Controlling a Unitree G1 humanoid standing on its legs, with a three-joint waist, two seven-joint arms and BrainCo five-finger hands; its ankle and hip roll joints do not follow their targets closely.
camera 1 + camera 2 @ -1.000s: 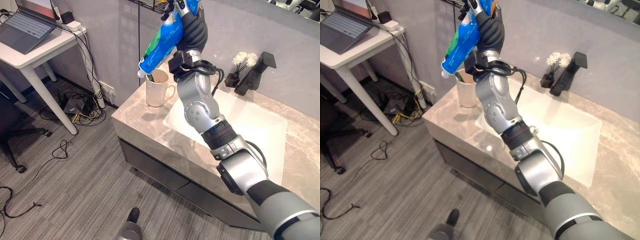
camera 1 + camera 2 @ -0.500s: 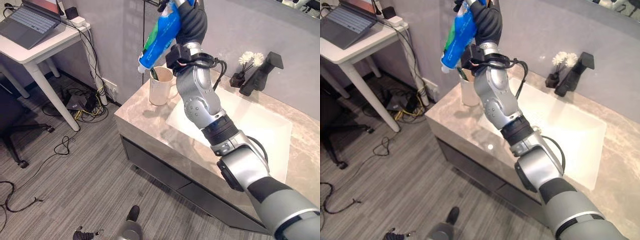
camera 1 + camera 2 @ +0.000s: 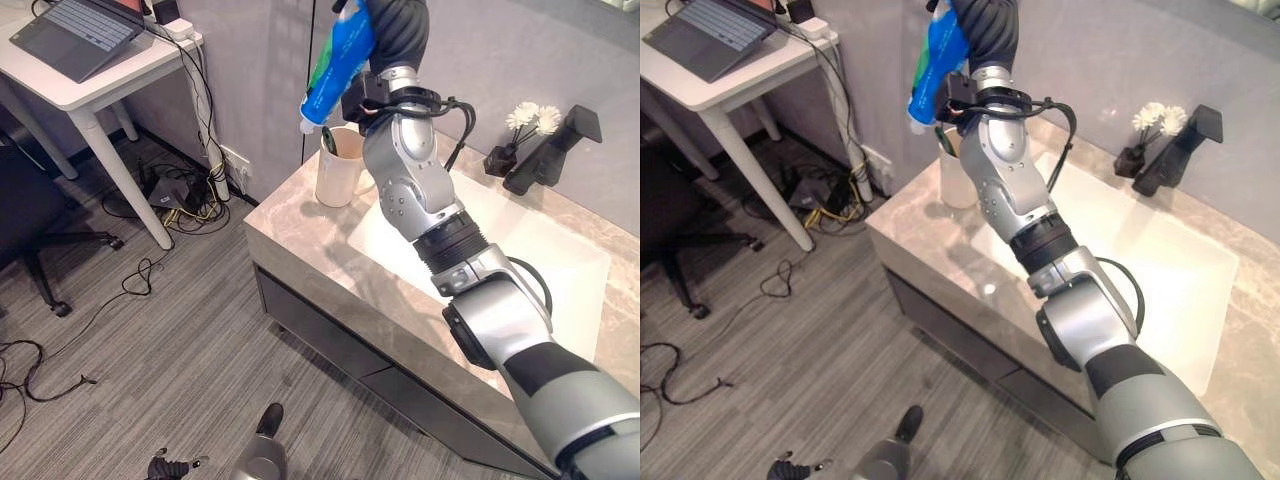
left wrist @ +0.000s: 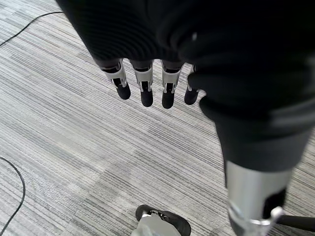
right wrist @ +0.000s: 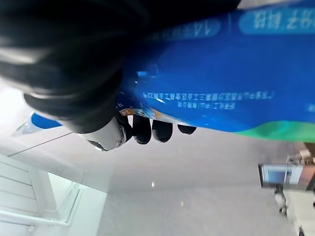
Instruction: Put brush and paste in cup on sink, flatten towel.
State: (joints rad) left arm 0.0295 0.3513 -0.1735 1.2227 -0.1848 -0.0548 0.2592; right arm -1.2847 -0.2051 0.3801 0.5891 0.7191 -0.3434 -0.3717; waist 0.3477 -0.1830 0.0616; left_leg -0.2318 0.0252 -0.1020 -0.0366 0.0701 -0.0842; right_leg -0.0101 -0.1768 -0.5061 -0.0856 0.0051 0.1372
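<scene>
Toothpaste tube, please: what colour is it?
Blue with a green patch; the right wrist view shows it best.

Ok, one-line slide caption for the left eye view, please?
Right hand holds the blue toothpaste tube cap-down above the cream cup on the marble sink counter.

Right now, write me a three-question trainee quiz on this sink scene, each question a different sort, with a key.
1. True or false: the blue toothpaste tube lies flat on the marble counter.
2. Which hand grips the tube? A) the right hand B) the left hand C) neither
3. Fill in: the tube's white cap points down toward the cream ____ with a handle, where a dark-handled brush stands.

Key: 1. false, it is held in the air, tilted cap down. 2. A; the left hand hangs open over the grey floor. 3. mug.
</scene>
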